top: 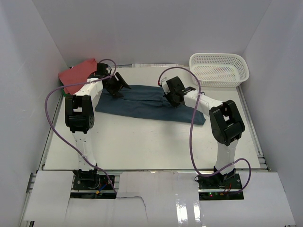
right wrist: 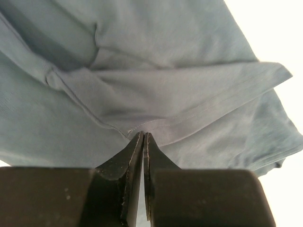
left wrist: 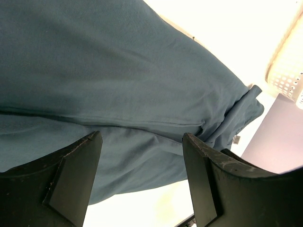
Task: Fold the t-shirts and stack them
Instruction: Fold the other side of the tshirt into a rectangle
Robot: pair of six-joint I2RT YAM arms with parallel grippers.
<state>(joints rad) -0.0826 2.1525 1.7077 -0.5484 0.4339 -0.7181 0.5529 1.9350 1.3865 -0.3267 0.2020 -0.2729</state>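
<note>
Pinching a hem, R claw (right wrist: pixel 143 136) is clamped on teal tee (top: pixel 142 101), prob. to start a fold. L claw (left wrist: pixel 141 138) hangs wide over it; red tee (top: pixel 78 73) waits upper left.

High behind the arm bases (top: pixel 87 179), the top camera looks down over the white table (top: pixel 142 146); both wrist cameras peer close past black fingers (left wrist: pixel 75 179) onto one dark teal-blue cotton t-shirt (top: pixel 142 101).

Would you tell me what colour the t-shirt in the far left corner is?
It is a plain coral-red t-shirt, clearest in the top external view.
</note>
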